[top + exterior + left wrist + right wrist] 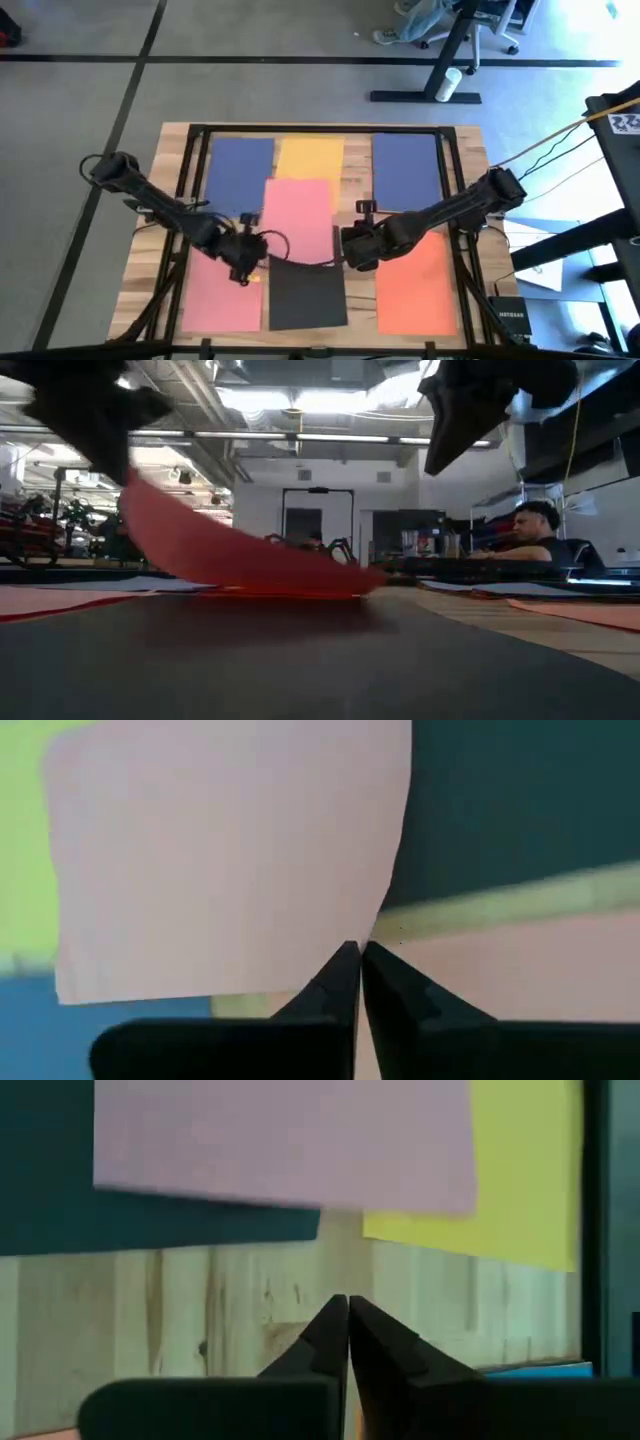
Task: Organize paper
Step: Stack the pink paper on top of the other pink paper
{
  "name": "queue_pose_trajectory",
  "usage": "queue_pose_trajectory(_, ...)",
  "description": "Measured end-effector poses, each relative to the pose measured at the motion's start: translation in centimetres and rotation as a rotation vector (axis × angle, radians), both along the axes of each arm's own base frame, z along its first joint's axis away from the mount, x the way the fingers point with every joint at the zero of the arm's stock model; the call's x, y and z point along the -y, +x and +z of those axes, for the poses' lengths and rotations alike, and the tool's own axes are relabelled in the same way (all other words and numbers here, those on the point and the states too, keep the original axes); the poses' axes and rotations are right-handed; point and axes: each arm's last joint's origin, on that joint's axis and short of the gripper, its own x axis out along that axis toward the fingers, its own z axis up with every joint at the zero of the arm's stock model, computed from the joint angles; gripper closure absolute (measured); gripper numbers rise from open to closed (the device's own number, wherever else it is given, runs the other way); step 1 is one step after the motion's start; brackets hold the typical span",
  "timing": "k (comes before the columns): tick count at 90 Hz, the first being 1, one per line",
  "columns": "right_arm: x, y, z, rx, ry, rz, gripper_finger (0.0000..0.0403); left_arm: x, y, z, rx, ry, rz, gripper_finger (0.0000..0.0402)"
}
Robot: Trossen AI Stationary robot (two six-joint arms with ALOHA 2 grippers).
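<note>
Your left gripper (243, 262) is pinched shut on a corner of the centre pink sheet (298, 215), lifting it in a curl off the desk (172, 140). Your right gripper (356, 247) hovers beside that sheet's other near corner, fingers closed on nothing. The other sheets lie flat around it. Next, likely carry the pink sheet onto a pile without tearing it.

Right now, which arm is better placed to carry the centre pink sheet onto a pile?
Left. The left gripper is shut on a corner of the pink sheet, lifting it. The right gripper is shut, holding nothing, above bare table.
</note>
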Motion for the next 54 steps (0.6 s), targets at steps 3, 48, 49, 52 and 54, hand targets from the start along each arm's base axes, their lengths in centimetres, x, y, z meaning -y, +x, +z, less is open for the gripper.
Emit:
queue_pose_trajectory(3,0.0,-0.1,0.2,0.006,0.002,0.000,0.0402,0.5,-0.5,0.0,-0.005,-0.009,0.011,0.0401)
queue_pose_trajectory(48,0.0,-0.1,0.4,0.019,0.005,-0.001,0.0402,6.7,-7.6,-0.2,0.024,-0.194,0.121,0.0401)
queue_pose_trajectory(49,0.0,-0.1,0.4,0.019,0.005,-0.002,0.0402,6.8,-7.7,-0.2,0.024,-0.198,0.123,0.0401)
queue_pose_trajectory(52,0.0,-0.1,0.4,0.018,0.005,-0.001,0.0402,7.1,-8.1,-0.2,0.026,-0.215,0.133,0.0401)
queue_pose_trajectory(54,0.1,-0.1,0.4,0.018,0.005,-0.002,0.0402,7.3,-8.4,-0.2,0.026,-0.225,0.140,0.0401)
